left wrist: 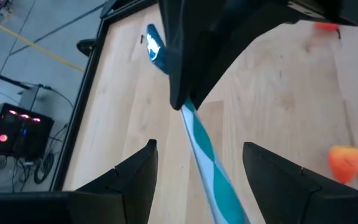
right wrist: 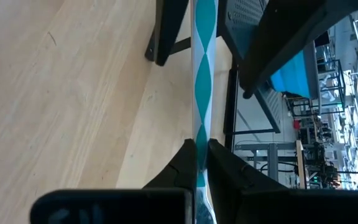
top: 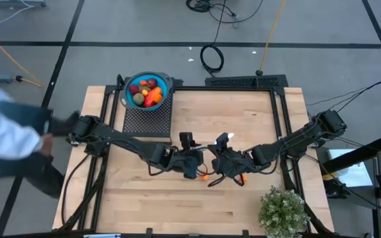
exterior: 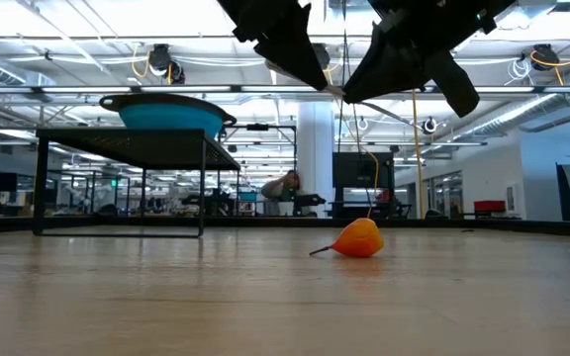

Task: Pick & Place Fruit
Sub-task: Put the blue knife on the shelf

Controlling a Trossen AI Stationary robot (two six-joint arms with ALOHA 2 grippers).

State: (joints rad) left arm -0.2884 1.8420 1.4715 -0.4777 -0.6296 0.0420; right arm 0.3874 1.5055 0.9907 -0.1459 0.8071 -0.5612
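A thin teal-and-white striped utensil [left wrist: 205, 155] hangs in the air over the middle of the table, with my right gripper [right wrist: 201, 146] shut on it. My left gripper [left wrist: 200, 145] is open, one finger on either side of the utensil's shaft and apart from it. Both grippers meet above the table's centre [top: 207, 158]. Two small orange fruits [top: 204, 176] [top: 243, 178] lie on the wood below them; the nearer one [exterior: 359, 239] rests on its side. More fruit fills a blue bowl [top: 147, 90] on a black rack [top: 147, 116] at the far left. My right gripper pinches the utensil's shaft [right wrist: 199, 134] between its two fingers, partway along its length. The shaft runs out ahead of the fingers, roughly along them, and passes between the left gripper's fingers. The utensil is lifted clear of the table.
A bushy potted plant [top: 283, 210] stands at the near right corner. A person in white [top: 5, 135] is beside the table's left edge. A black frame [top: 280, 106] rims the wooden top.
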